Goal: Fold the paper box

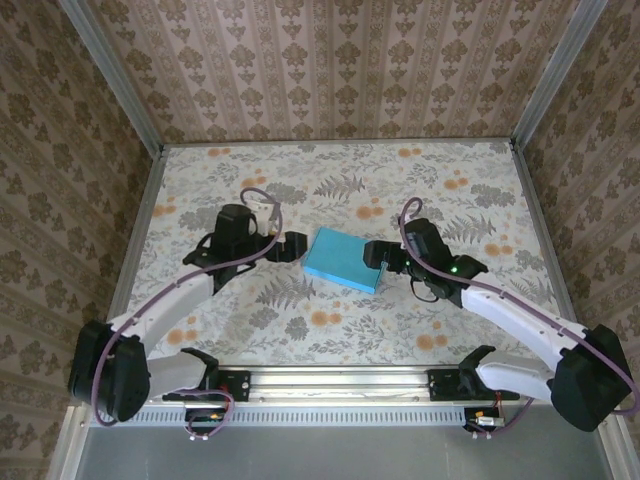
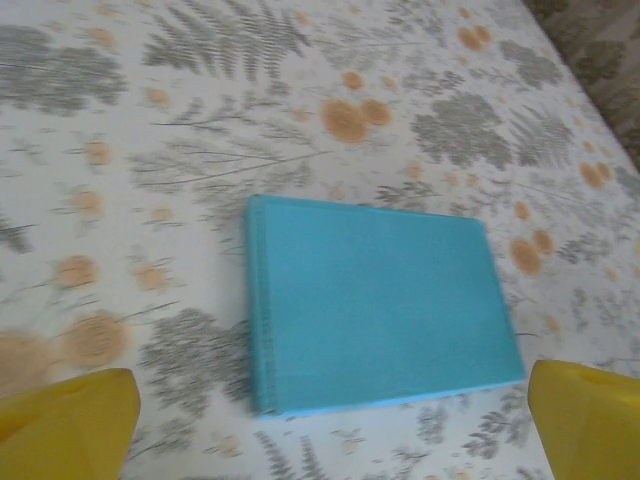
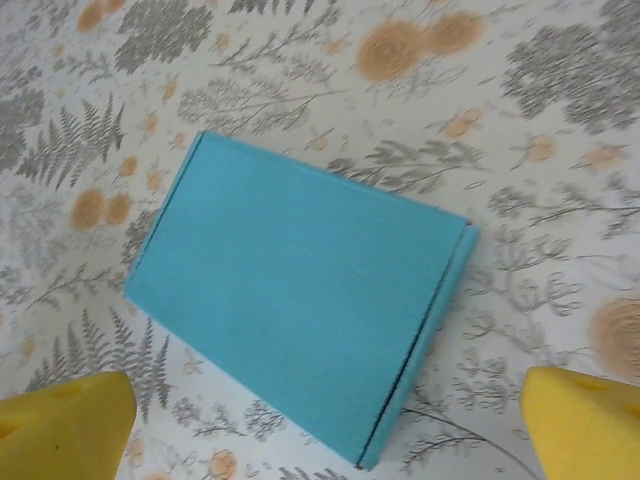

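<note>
Paper box (image 1: 343,259) lies shut mid desk (image 1: 250,330), jaws released either side.
Light, crushable card, I'd judge; take its short edges.

Turquoise-blue paper box (image 1: 343,258), fern-and-orange-flower tablecloth (image 1: 330,180), yellow fingertips (image 2: 70,420), brown damask walls (image 1: 330,70)

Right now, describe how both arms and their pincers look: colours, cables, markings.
The left arm and right arm have pale grey-white links and bulky black joint housings. A thin purplish cable loops along each. The left pincer and right pincer look black from above; their fingertips are yellow up close. A small green light glows on the right wrist.
</note>
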